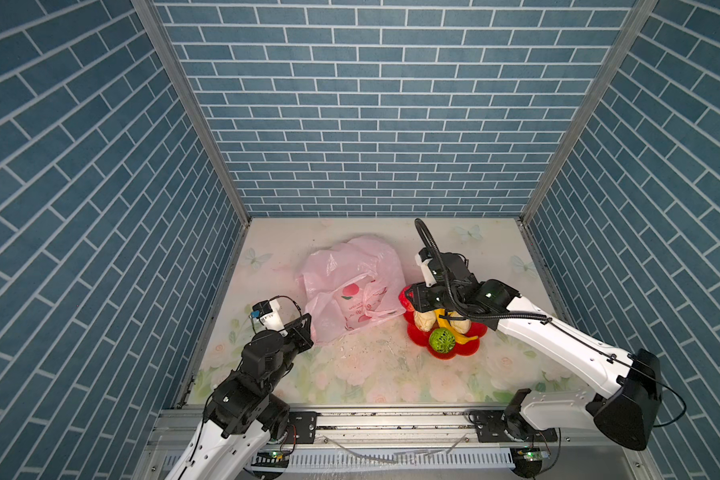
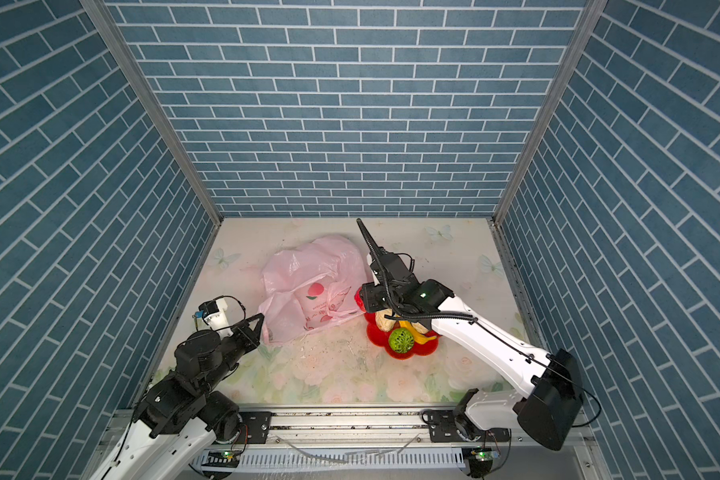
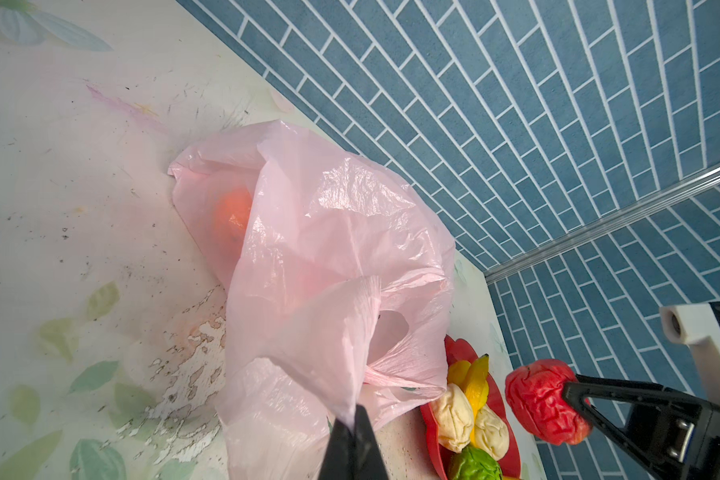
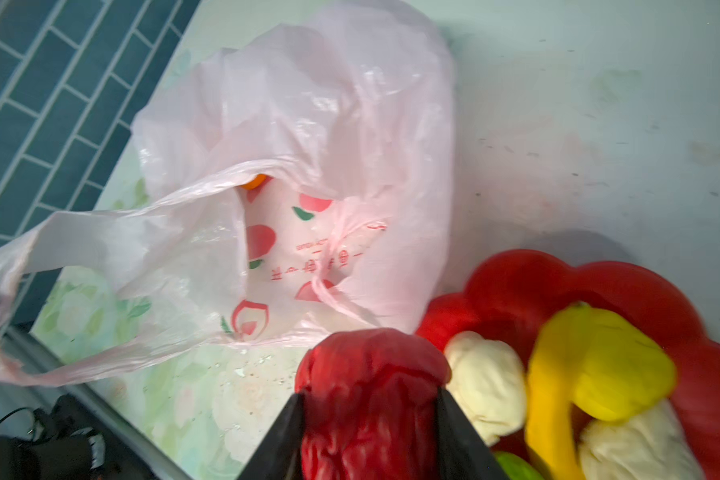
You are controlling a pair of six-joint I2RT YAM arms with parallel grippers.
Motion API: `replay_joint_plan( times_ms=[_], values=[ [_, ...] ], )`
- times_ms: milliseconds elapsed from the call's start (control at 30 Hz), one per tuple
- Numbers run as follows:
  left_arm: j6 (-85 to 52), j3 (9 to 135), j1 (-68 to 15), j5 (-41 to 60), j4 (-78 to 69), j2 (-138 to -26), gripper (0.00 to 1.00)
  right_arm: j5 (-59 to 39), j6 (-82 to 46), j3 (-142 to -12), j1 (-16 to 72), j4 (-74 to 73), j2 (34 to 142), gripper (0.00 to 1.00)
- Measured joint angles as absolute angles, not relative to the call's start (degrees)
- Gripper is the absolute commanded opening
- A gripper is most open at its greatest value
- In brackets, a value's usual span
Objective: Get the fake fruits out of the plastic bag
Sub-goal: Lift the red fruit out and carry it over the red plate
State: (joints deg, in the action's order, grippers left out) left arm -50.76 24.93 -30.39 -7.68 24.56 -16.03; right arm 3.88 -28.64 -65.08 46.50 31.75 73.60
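we pinch the plastic bag (image 3: 329, 232), orange fruit (image 3: 231, 216) inside, in our left gripper (image 3: 356, 409); right gripper (image 4: 370, 392) clamps red fruit (image 4: 366, 361) beside the fruit-laden red dish (image 4: 558, 274).

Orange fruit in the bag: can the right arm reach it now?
Probably not yet: the right gripper is shut on the red fruit, and the orange fruit sits deep inside the plastic bag, barely showing at its mouth.
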Motion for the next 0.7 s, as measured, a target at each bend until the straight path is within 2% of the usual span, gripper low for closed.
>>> replay_joint_plan(
  times_ms=[300,700],
  values=[
    [-50.8,24.9,-30.4,-7.7,24.7,-16.1,0.0,11.6,-28.8,-60.3,36.8,35.6,71.5,0.13],
    [-50.7,24.9,-30.4,-7.7,25.0,-16.1,0.0,15.2,-31.0,-54.1,27.6,34.9,71.5,0.13]
  ],
)
